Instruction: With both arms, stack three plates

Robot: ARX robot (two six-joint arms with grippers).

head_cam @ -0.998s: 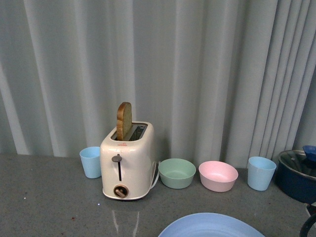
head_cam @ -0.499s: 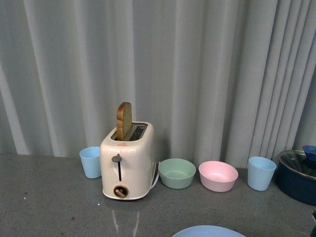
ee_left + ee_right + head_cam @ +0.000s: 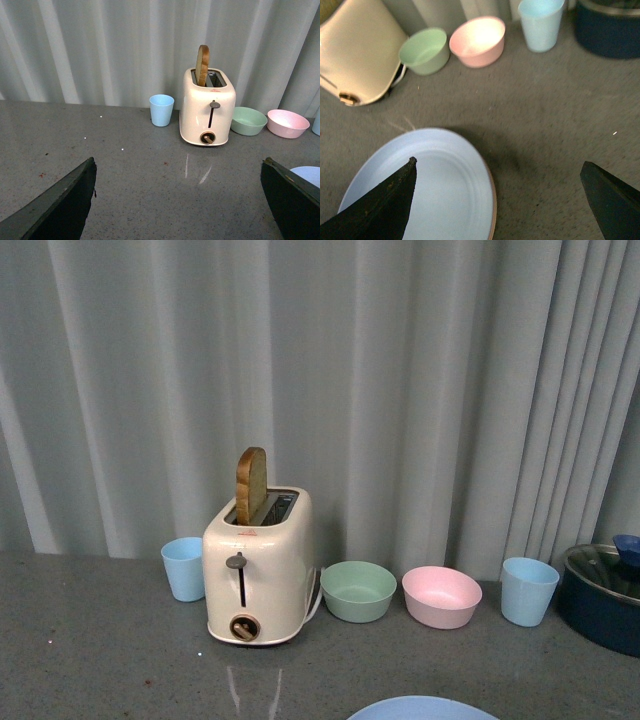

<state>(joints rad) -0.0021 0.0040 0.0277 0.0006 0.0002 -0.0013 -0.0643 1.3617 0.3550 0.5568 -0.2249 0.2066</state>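
Observation:
The light blue plate (image 3: pixel 425 185) lies on the grey counter in front of the toaster. A thin beige-orange rim (image 3: pixel 493 200) of another plate shows under its edge. The pink plate is hidden. In the front view only the blue plate's far edge (image 3: pixel 420 707) shows at the bottom, and in the left wrist view a sliver of the plate (image 3: pixel 306 174). My right gripper (image 3: pixel 498 165) hangs open above the plate's edge, one finger over the plate and the other over bare counter. My left gripper (image 3: pixel 179 165) is open over bare counter, with nothing between its fingers.
A cream toaster (image 3: pixel 258 572) with a slice of toast stands at the back. Beside it are a blue cup (image 3: pixel 184 567), a green bowl (image 3: pixel 358 590), a pink bowl (image 3: pixel 441 596), another blue cup (image 3: pixel 528 590) and a dark blue lidded pot (image 3: pixel 608 595). A curtain hangs behind.
In the front view the blue plate has dropped lower, so less of it shows. The dark part of the right arm at the bottom right corner has left the view.

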